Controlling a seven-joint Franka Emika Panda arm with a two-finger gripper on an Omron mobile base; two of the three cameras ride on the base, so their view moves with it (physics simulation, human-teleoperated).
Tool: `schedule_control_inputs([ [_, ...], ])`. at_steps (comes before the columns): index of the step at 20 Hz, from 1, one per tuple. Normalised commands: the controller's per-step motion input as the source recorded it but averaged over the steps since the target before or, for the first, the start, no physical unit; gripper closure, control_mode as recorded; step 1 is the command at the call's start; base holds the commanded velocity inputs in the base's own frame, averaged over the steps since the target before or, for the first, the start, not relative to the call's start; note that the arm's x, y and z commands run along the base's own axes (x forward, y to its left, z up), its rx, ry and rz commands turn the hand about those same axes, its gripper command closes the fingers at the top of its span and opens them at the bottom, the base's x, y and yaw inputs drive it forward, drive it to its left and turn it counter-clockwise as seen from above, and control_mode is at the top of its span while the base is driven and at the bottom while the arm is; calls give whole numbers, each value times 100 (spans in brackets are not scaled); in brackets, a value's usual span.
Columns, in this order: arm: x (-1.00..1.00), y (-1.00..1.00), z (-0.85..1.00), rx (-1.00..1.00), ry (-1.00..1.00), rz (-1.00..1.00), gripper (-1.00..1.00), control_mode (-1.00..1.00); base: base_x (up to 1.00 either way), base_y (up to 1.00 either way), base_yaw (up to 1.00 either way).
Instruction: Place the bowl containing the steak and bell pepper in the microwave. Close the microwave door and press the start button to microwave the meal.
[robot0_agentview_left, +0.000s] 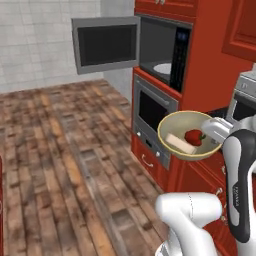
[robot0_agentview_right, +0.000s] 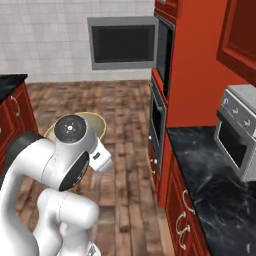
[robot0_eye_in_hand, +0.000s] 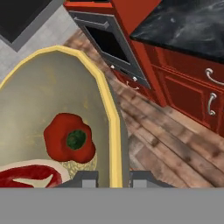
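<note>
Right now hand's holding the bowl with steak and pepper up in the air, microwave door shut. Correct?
Not quite: the microwave door is swung open, as the left base view shows. The rest holds: the hand grips the rim of the bowl, carrying the steak and bell pepper.

A small dark vertical marking stood on the white forearm of the arm (robot0_agentview_left: 239, 192), but it was too small and blurred to read.
</note>
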Motion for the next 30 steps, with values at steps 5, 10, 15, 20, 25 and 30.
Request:
schedule_control_inputs([
  [5,0,0,0,0,0,0,100,100,100,23,-24],
  [10,0,0,0,0,0,0,100,100,100,14,-31],
  [15,0,0,0,0,0,0,100,100,100,21,-36],
  [20,0,0,0,0,0,0,100,100,91,20,-38],
  [25,0,0,0,0,0,0,100,100,73,23,-39],
  [30,0,0,0,0,0,0,100,100,60,14,-39],
])
